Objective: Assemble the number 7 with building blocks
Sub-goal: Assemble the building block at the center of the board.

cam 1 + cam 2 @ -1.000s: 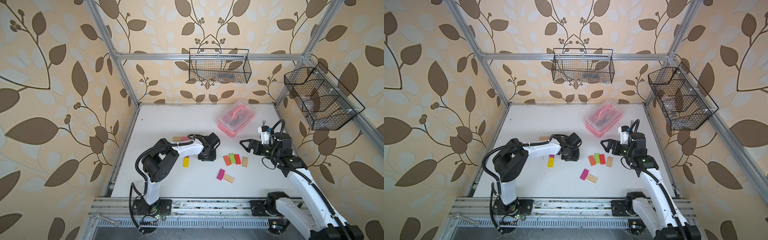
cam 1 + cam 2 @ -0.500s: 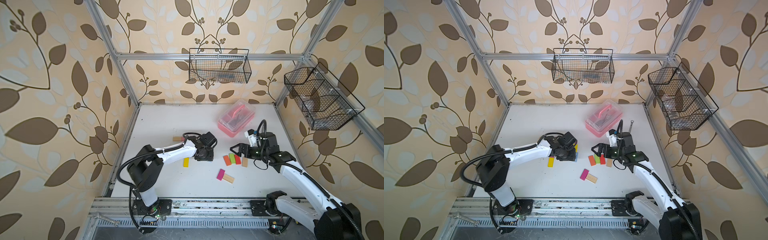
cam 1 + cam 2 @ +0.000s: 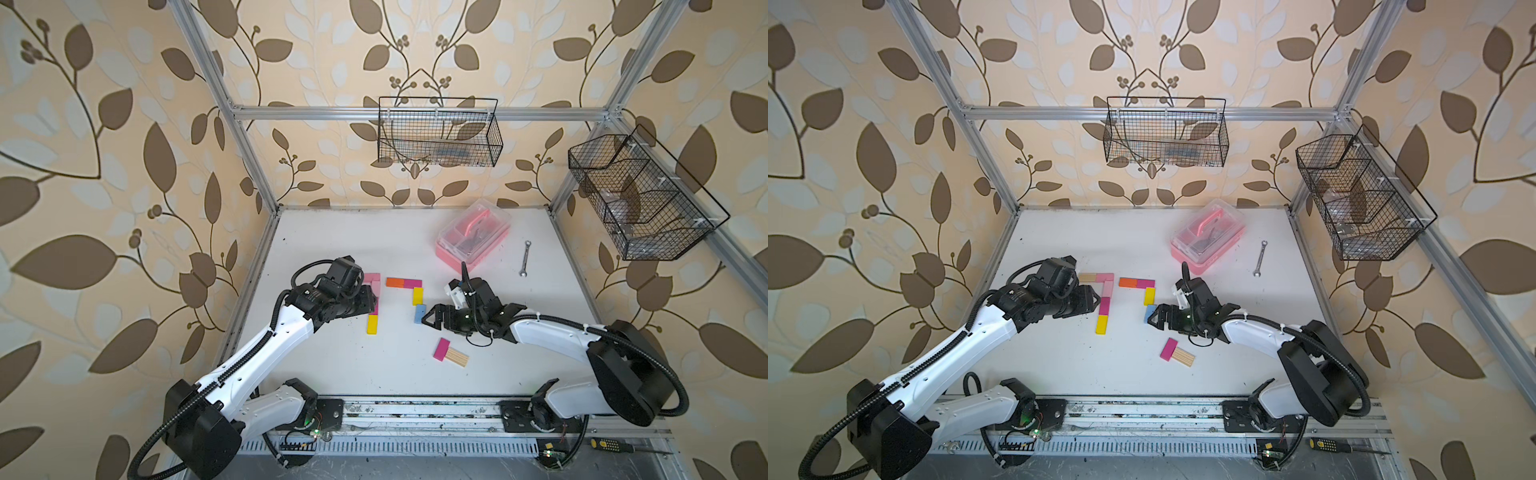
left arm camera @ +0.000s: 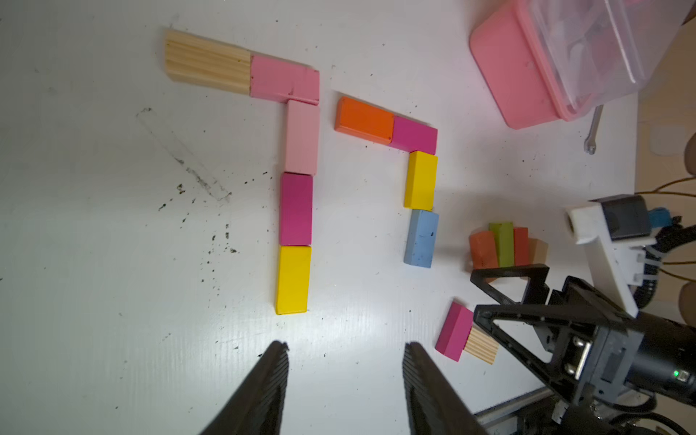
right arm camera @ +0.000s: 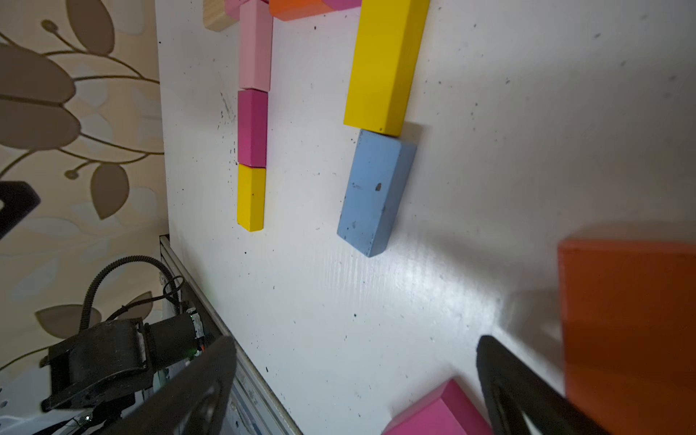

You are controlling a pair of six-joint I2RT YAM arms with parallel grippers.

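Building blocks (image 4: 502,244) left to use: orange, green, red and plain wood, packed side by side at the right gripper (image 5: 356,350), whose jaws are wide apart and empty. The orange block (image 5: 625,331) is just outside one finger, not between the two. A loose magenta block (image 5: 433,410) shows between the fingers, close to the palm; can't tell if it's at jaw height.

Status: the second number 7 (image 4: 421,180) has its bar but only yellow plus the blue block (image 5: 376,192) in the stem. It's one short, so the step looks like fetching a block and closing the stem. The first number 7 (image 4: 297,209) looks complete. The left gripper (image 4: 346,344) hangs just short of its yellow end, jaws apart and empty.

How I'd do it:
- Shift sideways until one block alone sits between the fingers.
- Grip across the narrow width and lift clear before swinging, so the neighbours don't get dragged.
- Blue sits slightly off line from yellow, so straighten it first.
- Set the new block flat, butted to blue's free end, then let go.
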